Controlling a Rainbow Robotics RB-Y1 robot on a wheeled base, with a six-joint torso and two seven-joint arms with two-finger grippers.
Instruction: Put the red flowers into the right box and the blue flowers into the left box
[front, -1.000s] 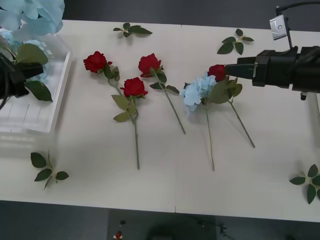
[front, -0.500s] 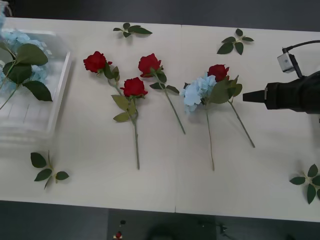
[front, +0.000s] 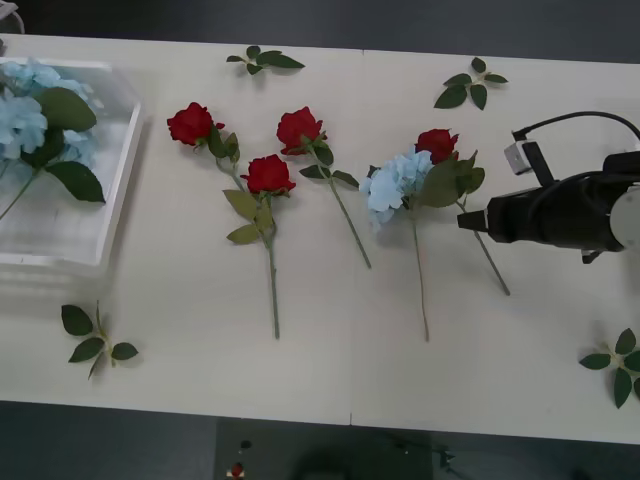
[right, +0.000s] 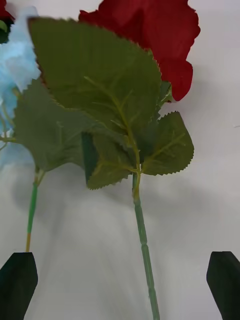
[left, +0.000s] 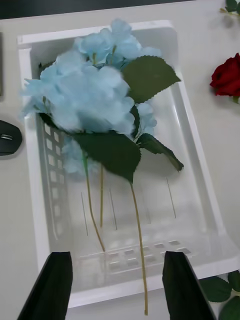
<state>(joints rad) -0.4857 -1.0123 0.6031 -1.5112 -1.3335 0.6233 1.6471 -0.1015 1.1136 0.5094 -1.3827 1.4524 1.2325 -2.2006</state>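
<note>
Front view: the right pincer (front: 466, 220) has dropped from beside the bloom of the rightmost red rose (front: 436, 143) to low on that rose's stem, its tip now just at the stem below the leaves. The left arm has pulled back out of the picture, leaving blue flowers (front: 22, 115) lying in the left box (front: 118, 170) at the worktop's (front: 330, 340) left end. Three more red roses (front: 268, 173) lie between the box and the rightmost rose, and one blue cluster (front: 395, 183) lies touching that rose on the side toward the box.

Right wrist view: the right pincer (right: 120, 285) has its black fingers (right: 18, 282) wide apart, one on each side of the green stem, with the rose's bloom (right: 160, 35) beyond the leaves. The stem is framed but not yet gripped.

Left wrist view: the left pincer (left: 117, 285) hangs above the near rim of the left box (left: 205, 200), fingers apart and holding nothing; the blue flowers (left: 85, 95) rest inside.

I judge one blue delivery finished and the first red pick about to begin; the neighbouring blue cluster's leaves may drag along.
</note>
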